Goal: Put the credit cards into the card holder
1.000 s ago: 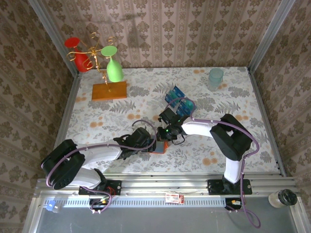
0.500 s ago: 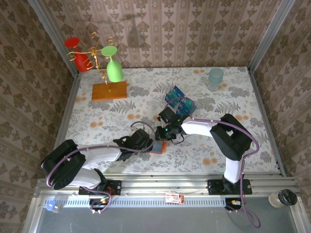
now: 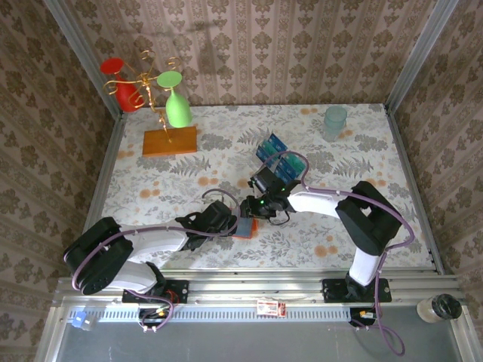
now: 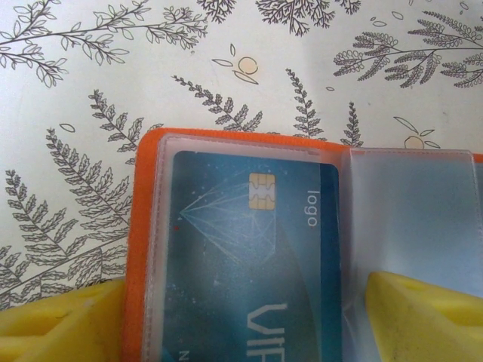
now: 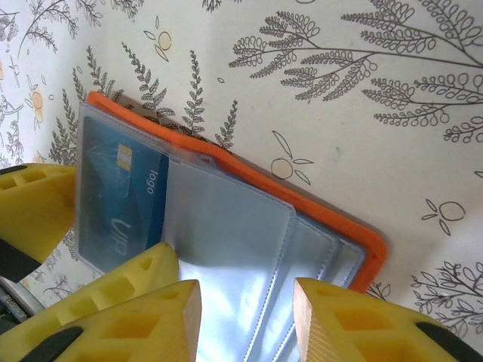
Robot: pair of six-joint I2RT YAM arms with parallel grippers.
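The card holder lies open on the floral cloth, an orange-red case with clear sleeves. One teal credit card sits inside its left sleeve. My left gripper is open and wide, straddling that card: one yellow finger rests at the orange edge, the other on the sleeve by the fold. My right gripper hovers open over the empty middle sleeve, holding nothing. More blue credit cards stand behind it.
The blue cards stand in a clear tray beyond the right gripper. A wooden slab with a gold stand, a green glass and a red glass is at the back left. A pale teal cup stands at the back right.
The right gripper's jaws have opened from shut and its arm has shifted slightly right. The left gripper's jaws have narrowed a little around the holder's card side.
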